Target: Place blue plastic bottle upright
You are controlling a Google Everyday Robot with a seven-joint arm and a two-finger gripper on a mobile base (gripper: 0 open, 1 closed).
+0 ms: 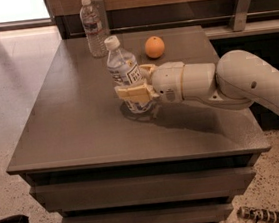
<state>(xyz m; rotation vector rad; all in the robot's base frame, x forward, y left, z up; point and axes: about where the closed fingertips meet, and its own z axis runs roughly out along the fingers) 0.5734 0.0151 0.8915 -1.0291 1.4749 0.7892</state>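
Camera view looks down on a dark gray table (71,126). The blue plastic bottle (123,67) is near the middle of the table top. It has a white cap (111,41) and a white label (131,76) with a dark patch. The bottle is almost standing up, but it leans a little, with the cap tipped toward the back left. Its bottom is down at the table top; I cannot tell if it sits flat.

The gripper (132,82) comes in from the right on a fat white arm (247,81). It pinches the bottle low on its body. One tan finger (132,93) lies across the front of the bottle, and the other is behind it.

An orange (155,47) sits on the table behind the arm, apart from the bottle. A thin clear bottle (92,28) stands upright at the back edge of the table, to the left of the orange.
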